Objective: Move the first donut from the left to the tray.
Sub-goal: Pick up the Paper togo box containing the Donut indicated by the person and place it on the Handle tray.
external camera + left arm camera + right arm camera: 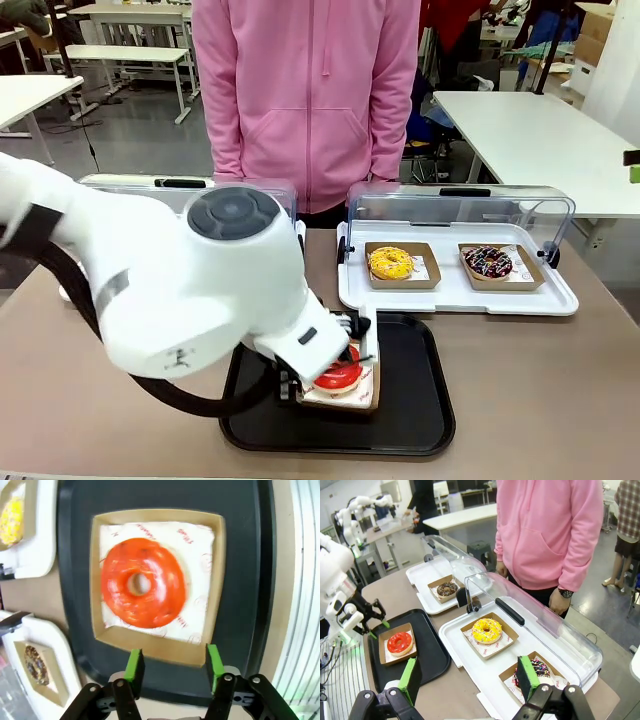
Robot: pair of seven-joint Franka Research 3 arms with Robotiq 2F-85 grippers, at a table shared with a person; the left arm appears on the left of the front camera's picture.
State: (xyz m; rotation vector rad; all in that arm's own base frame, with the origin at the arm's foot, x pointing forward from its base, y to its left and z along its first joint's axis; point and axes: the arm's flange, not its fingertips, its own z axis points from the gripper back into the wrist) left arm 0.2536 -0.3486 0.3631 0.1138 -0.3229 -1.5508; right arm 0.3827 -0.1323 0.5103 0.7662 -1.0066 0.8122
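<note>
Black tray point(420, 400) holds red donut point(143, 582) in its cardboard holder point(216, 580).

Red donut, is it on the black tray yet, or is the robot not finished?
Nearly finished. Done: the red donut in its cardboard holder sits on the black tray. In hand: nothing; the left pincer is open beside the holder's edge, gripping nothing. Left: only pulling the arm away.
</note>
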